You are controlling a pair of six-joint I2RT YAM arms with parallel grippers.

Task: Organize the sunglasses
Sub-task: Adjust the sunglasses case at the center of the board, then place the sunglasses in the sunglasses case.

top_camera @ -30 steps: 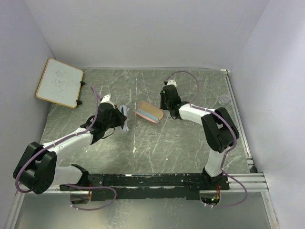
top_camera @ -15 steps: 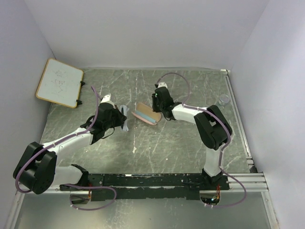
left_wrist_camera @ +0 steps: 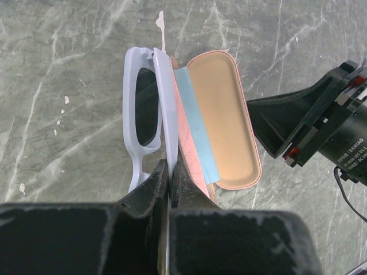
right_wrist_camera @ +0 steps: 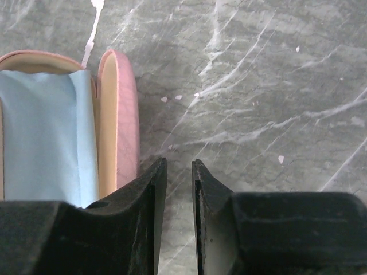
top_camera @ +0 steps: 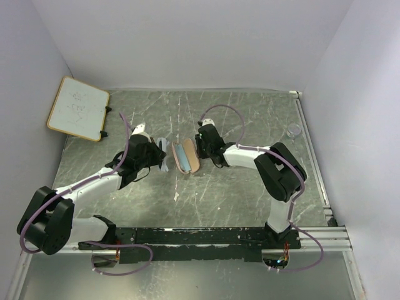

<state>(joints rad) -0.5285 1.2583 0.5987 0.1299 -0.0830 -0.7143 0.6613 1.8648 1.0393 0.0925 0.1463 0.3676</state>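
From above, the worktop point(top_camera: 237, 187) was grey-green marbled stone with white scratches and chips, closed in by plain white walls point(top_camera: 187, 44). A whiteboard point(top_camera: 78, 107) leaned in the far left corner, and a small clear cup point(top_camera: 294, 130) stood near the right edge. The sunglasses point(top_camera: 164, 154) were held up off the table near the middle, slightly toward the left edge, just beside an open pink case point(top_camera: 189, 156). The left gripper point(top_camera: 155, 159) sat on their left and the right gripper point(top_camera: 201, 149) on the case's right.

The left wrist view showed the same scratched stone. The sunglasses were folded, with a thin pale lilac-white frame, dark lenses and slim arms. One arm ran along the case's pink rim in this view but did not touch it. The left gripper's jaws were clamped on that arm. A blue cloth point(left_wrist_camera: 198, 129) lay inside the case, whose tan lining faced up.

In the right wrist view, over stone flecked with white, the right gripper's jaws stood nearly together with only a slit between them. They held nothing, and the left finger point(right_wrist_camera: 143, 200) sat close to the case's edge.
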